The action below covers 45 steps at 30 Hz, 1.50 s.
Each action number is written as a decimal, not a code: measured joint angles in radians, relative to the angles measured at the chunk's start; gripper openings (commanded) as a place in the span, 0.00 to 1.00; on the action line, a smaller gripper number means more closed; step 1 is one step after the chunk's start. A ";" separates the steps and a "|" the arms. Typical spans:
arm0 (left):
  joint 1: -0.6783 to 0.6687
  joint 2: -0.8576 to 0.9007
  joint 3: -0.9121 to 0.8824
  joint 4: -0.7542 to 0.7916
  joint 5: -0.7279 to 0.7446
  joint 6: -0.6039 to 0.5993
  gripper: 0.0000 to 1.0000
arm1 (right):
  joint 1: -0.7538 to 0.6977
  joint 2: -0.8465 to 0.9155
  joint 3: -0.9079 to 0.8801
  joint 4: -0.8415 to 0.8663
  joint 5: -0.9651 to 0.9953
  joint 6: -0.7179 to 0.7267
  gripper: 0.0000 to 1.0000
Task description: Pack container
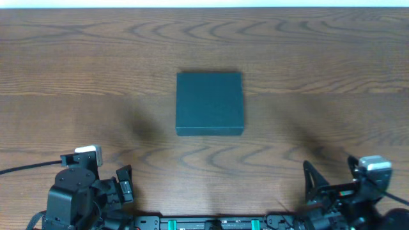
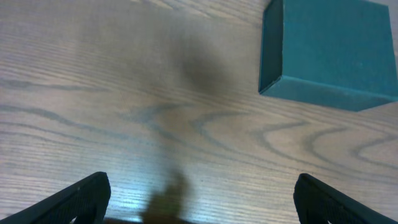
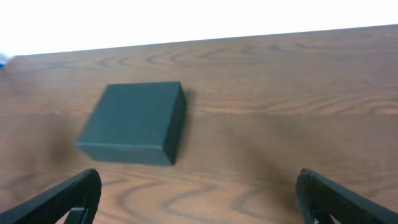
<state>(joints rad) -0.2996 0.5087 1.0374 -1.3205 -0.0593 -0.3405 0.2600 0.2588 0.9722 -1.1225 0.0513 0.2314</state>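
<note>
The container [image 1: 209, 103] is a dark teal square box with its lid shut, lying flat at the middle of the wooden table. It shows at the upper right of the left wrist view [image 2: 329, 53] and at the left of the right wrist view [image 3: 134, 122]. My left gripper [image 2: 200, 199] is open and empty at the table's front left [image 1: 121, 185], well short of the box. My right gripper [image 3: 200, 198] is open and empty at the front right [image 1: 329, 185], also apart from the box. No snack packets show in any view.
The wooden table [image 1: 319, 76] stretches around the box. Its far edge meets a white background [image 3: 186, 18]. The arms' bases sit along the front edge [image 1: 211, 223].
</note>
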 measured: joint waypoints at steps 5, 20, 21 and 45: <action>0.000 0.000 0.000 0.000 0.001 0.000 0.95 | -0.027 -0.130 -0.257 0.089 0.000 -0.016 0.99; 0.000 0.000 0.000 0.000 0.000 0.000 0.95 | -0.027 -0.242 -0.493 0.088 -0.023 -0.173 0.99; 0.000 0.000 0.000 0.000 0.000 0.000 0.95 | -0.027 -0.242 -0.493 0.088 -0.023 -0.185 0.99; 0.000 0.000 0.000 0.000 0.000 0.000 0.95 | -0.027 -0.242 -0.613 0.055 -0.042 -0.264 0.99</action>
<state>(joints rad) -0.2996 0.5087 1.0370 -1.3205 -0.0589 -0.3405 0.2329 0.0166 0.3588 -1.0679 0.0093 -0.0326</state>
